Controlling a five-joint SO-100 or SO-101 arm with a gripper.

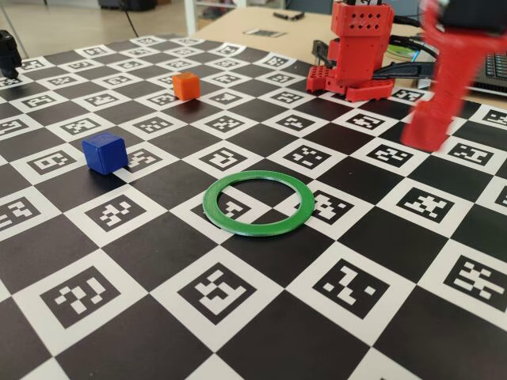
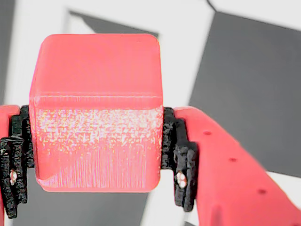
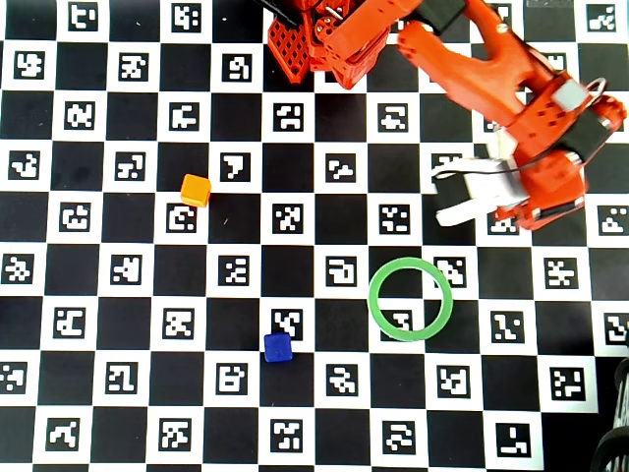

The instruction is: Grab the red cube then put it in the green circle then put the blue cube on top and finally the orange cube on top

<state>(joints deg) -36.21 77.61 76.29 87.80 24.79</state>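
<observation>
Jaws clenched on the red cube [image 2: 96, 113], seemingly aloft beside the green circle [image 3: 411, 299].

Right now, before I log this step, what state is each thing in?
red cube: clamped between the gripper's pads, off the board.
gripper: shut on the red cube.
green circle: flat on the board, empty.
blue cube: on the board, untouched.
orange cube: on the board, untouched.

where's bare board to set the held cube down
Inside the green circle is empty. Wide free board lies between the blue cube and the ring, and below both. The orange cube stands alone. Crowded only at the arm's base.
</observation>
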